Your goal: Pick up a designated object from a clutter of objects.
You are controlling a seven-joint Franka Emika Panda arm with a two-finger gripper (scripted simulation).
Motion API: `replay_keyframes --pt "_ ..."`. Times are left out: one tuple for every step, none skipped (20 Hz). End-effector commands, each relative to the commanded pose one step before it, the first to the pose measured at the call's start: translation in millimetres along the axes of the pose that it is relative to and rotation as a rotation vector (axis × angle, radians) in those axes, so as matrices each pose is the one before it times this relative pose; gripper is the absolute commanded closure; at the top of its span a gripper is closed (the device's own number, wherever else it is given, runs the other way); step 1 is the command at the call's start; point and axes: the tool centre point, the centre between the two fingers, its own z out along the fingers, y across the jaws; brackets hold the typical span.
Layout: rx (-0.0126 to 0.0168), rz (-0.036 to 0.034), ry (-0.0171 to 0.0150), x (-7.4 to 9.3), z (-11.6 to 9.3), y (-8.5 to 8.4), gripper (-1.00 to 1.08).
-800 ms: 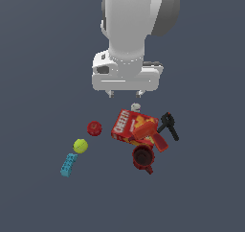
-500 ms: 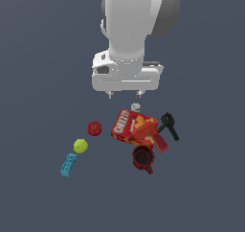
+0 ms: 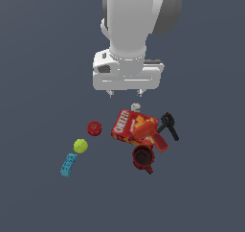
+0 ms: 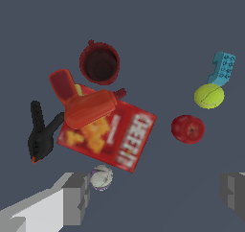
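Observation:
The designated object, a cyan studded brick [image 3: 68,165] [image 4: 223,68], lies at the clutter's edge toward the exterior view's left, just beside a yellow-green ball [image 3: 80,145] [image 4: 209,96]. My gripper [image 3: 126,93] [image 4: 153,192] hangs open and empty well above the scene, over the far end of the red cracker box [image 3: 125,126] [image 4: 115,135]. The brick sits far off to the exterior view's lower left of the fingers. Nothing covers the brick.
A red round thing [image 3: 94,128] [image 4: 187,129] lies between ball and box. An orange-red bottle-like item [image 3: 150,133] rests on the box. A dark red mug [image 3: 142,158], a black clamp [image 3: 168,124] and a small pale ball [image 3: 136,107] surround it.

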Motion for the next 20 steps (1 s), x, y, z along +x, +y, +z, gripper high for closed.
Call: replay_keyframes --pt "0.00096 0.00317 0.00002 2.24 1.31 2.00 -0.92" --pt "0.00070 0.00179 0.00034 1.83 0.83 1.35 -0.92" --pt "0.00081 0.00199 0.00038 2.20 1.01 1.62 -0.92" --pt "0.00093 0.00227 0.00043 2.53 1.18 1.90 -0.92" --pt "0.00099 0.00253 0.00049 2.83 1.35 2.10 -0.92" --pt "0.00113 0.00306 0.00059 3.14 1.55 2.42 -0.92" --pt "0.00125 0.00357 0.00070 3.48 1.79 2.74 -0.92" --pt "0.00132 0.00391 0.00078 3.80 2.01 3.00 -0.92" --pt "0.00139 0.00423 0.00085 4.14 2.26 3.34 -0.92" --pt "0.00146 0.00457 0.00092 4.47 2.52 3.69 -0.92" --pt "0.00150 0.00494 0.00101 4.79 2.81 4.02 -0.92" --pt "0.00154 0.00533 0.00110 5.11 3.12 4.37 -0.92" --pt "0.00156 0.00573 0.00120 5.42 3.45 4.76 -0.92" --pt "0.00157 0.00611 0.00129 5.72 3.80 5.16 -0.92" --pt "0.00155 0.00651 0.00139 5.99 4.18 5.57 -0.92" --pt "0.00151 0.00689 0.00149 6.25 4.58 5.99 -0.92" --pt "0.00145 0.00725 0.00159 6.49 5.01 6.41 -0.92" --pt "0.00136 0.00757 0.00168 6.65 5.42 6.80 -0.92" --pt "0.00121 0.00759 0.00170 6.54 5.63 6.93 -0.92" --pt "0.00105 0.00755 0.00171 6.39 5.81 7.02 -0.92"
